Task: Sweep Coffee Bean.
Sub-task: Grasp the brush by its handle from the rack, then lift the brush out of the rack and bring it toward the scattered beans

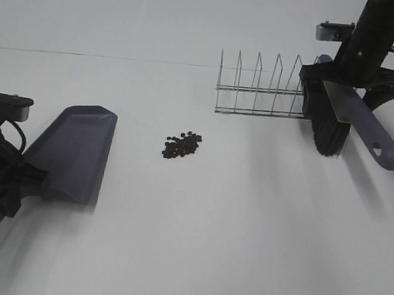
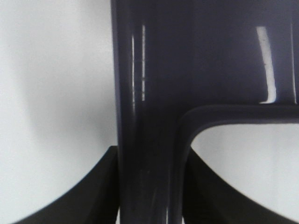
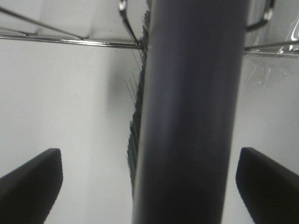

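Note:
The coffee beans lie in a small dark pile on the white table, mid-view. A dark grey dustpan rests to their left, its mouth towards the beans. My left gripper is shut on the dustpan's handle, with its fingers pressed against both sides. The brush leans at the right end of the wire rack, black bristles down, grey handle pointing to the front right. My right gripper is over it. In the right wrist view its fingers stand wide apart on either side of the handle.
A wire dish rack stands behind and to the right of the beans; its rods show in the right wrist view. The white table stretches out in front of the pile.

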